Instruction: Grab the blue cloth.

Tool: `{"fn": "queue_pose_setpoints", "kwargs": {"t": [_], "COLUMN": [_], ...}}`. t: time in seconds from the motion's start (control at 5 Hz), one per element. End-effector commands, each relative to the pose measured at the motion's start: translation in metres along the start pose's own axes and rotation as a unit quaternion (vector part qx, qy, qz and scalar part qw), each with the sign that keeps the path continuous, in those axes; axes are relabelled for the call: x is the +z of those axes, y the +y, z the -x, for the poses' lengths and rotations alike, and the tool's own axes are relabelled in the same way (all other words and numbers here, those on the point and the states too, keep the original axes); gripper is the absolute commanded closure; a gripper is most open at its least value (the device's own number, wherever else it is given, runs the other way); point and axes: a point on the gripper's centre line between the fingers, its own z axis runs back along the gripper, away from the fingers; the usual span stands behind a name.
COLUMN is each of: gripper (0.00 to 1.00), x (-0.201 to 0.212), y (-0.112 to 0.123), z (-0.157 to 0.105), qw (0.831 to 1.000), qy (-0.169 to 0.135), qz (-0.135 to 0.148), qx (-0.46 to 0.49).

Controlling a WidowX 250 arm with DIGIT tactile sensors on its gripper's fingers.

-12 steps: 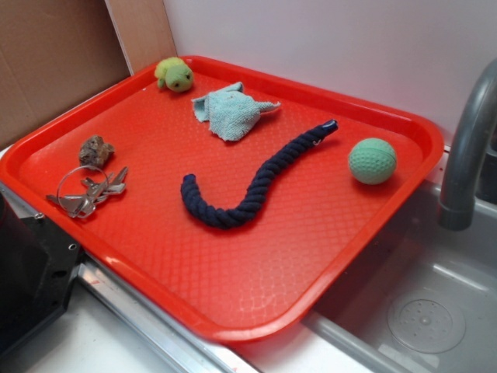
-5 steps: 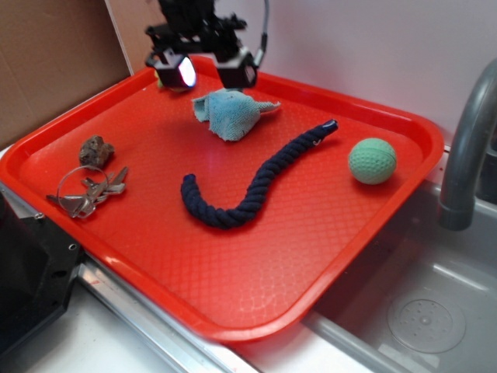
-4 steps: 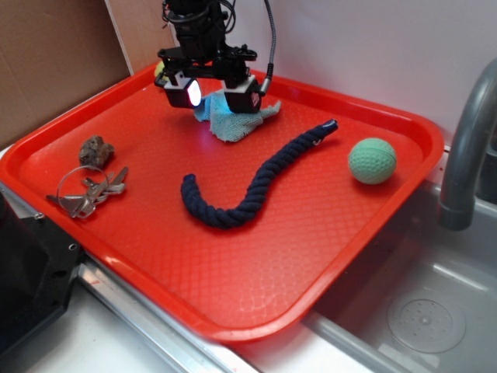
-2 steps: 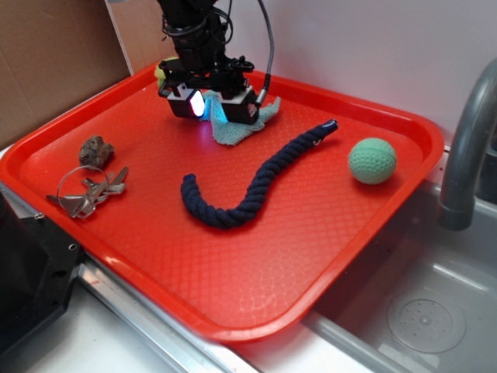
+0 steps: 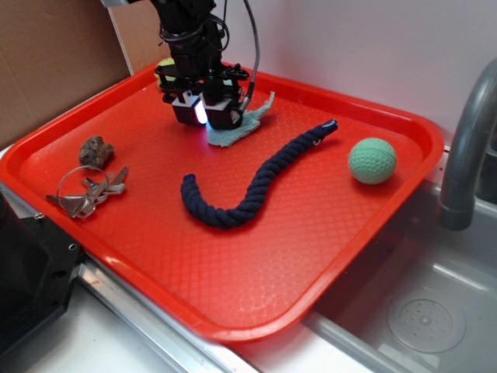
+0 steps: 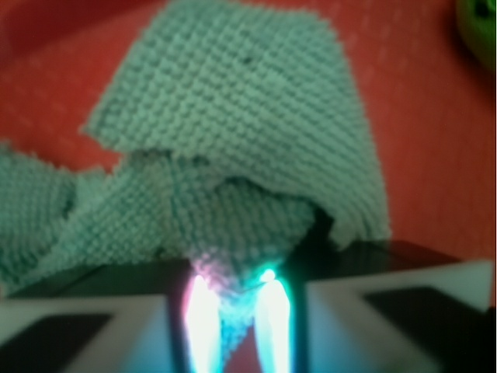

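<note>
Exterior view: I've got the gripper (image 5: 203, 113) down at the far left of the red tray (image 5: 256, 280), sitting on the near-left edge of the blue cloth (image 5: 242, 124). The cloth lies at the far side of the tray, most of it hidden behind the fingers, with one ragged corner poking out to the right and far. Its long axis runs roughly left-right. The fingers look drawn in narrow, glowing pads close together. The dark rope (image 5: 252, 180) curves across the middle of the tray, well apart from the gripper; the green ball (image 5: 372, 161) is far right, the keys (image 5: 84, 193) and small rock (image 5: 96, 150) near left. A green toy (image 5: 165, 65) peeks out just behind the arm.

Wrist view: the cloth (image 6: 233, 132) fills the frame, spread out ahead of the fingers, with a folded bunch running down into the slot between the two lit pads (image 6: 200, 315). The gap is slim and I read cloth pinched in it, though it's blurred. So the cloth is between and ahead of the fingers; I judge that lifting is what's left.
</note>
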Motion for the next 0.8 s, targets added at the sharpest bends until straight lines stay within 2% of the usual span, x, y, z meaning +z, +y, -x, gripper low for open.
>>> {"fn": "queue_pose_setpoints", "kwargs": {"t": [0.0,0.2,0.4,0.6], "gripper": [1.0,1.0,0.0,0.0], "x": [0.094,0.111,0.1,0.084], "y": [-0.021,-0.019,-0.019,-0.018], "z": [0.009,0.009,0.004,0.001], "qw": [0.997,0.997,0.995,0.994], "qy": [0.014,0.023,0.044,0.063], "qz": [-0.031,-0.043,-0.051,-0.06], "qx": [-0.063,-0.062,-0.071,-0.07]}}
